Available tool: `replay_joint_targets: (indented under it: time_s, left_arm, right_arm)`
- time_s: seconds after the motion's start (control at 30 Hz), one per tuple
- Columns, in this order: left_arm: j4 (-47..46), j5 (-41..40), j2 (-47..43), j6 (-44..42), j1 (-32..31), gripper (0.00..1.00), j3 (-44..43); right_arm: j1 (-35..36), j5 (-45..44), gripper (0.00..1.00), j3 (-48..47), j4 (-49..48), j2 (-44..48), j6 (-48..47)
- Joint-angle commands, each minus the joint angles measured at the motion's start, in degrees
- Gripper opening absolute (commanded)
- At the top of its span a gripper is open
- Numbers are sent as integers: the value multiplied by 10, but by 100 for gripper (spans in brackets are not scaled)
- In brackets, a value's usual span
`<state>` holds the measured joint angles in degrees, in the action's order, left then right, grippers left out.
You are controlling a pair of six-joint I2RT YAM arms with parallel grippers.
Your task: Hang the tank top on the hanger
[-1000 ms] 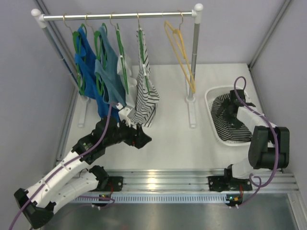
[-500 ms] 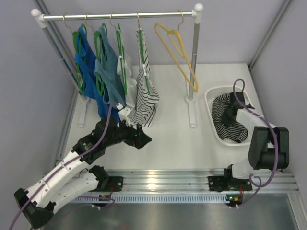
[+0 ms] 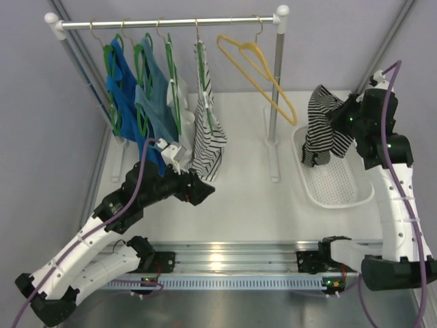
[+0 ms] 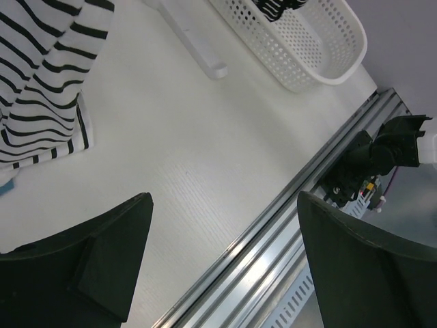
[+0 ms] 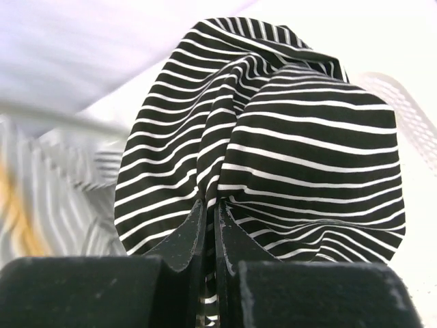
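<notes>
The dark striped tank top (image 3: 319,127) hangs bunched above the white basket (image 3: 308,186), lifted clear of it. My right gripper (image 3: 343,120) is shut on a fold of its fabric. In the right wrist view the tank top (image 5: 293,130) fills the frame, with cloth pinched between the nearly closed jaws of the right gripper (image 5: 214,212). The yellow hanger (image 3: 263,72) hangs empty on the rail, just left of the tank top and tilted. My left gripper (image 3: 198,188) stands open and empty over the table; the left wrist view shows the left gripper (image 4: 224,205) with its fingers wide apart.
The rail (image 3: 171,23) carries green hangers with blue tops (image 3: 147,102) and a pale striped top (image 3: 205,130). The rack's right post (image 3: 275,89) stands between hanger and basket (image 4: 321,41). An aluminium rail (image 3: 232,256) runs along the near edge.
My right gripper has shut on the tank top and lifted it out of the basket, up and back. The yellow hanger has swung. The left arm shifted slightly.
</notes>
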<state>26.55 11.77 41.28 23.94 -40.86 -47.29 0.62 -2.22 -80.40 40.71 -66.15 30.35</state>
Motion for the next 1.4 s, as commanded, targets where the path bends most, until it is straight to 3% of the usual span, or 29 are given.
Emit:
replay_joint_targets:
  time_s: [0.0,0.37,0.53,0.6,0.77,0.87,0.97,1.1,1.13,1.37]
  left_arm:
    - [-6,-18,-14,-2,-1,91,-40]
    - [-4,-59,-30,4,-1,91,-62]
    - [-4,-76,-30,10,-1,91,-62]
    - [-4,-88,-30,13,-1,91,-61]
    - [1,-112,-32,19,-1,91,-60]
    - [11,-159,-31,23,-2,91,-61]
    - [25,-181,-26,27,-1,91,-63]
    - [33,-172,-19,31,-1,91,-55]
    - [33,-168,-18,33,-1,91,-51]
    - [0,-80,6,53,-1,91,-7]
  right_arm:
    - [61,6,0,-52,75,25,-9]
    - [257,-70,0,-69,126,109,46]
    - [351,-88,0,-13,123,130,101]
    - [421,-111,0,29,119,131,134]
    - [603,-176,0,99,56,85,191]
    - [676,-187,0,108,21,8,199]
    - [704,-166,13,111,-32,-64,188]
    - [704,-149,45,128,-70,-90,171]
    - [704,-163,49,128,-63,-86,171]
    - [636,-225,52,168,28,6,176]
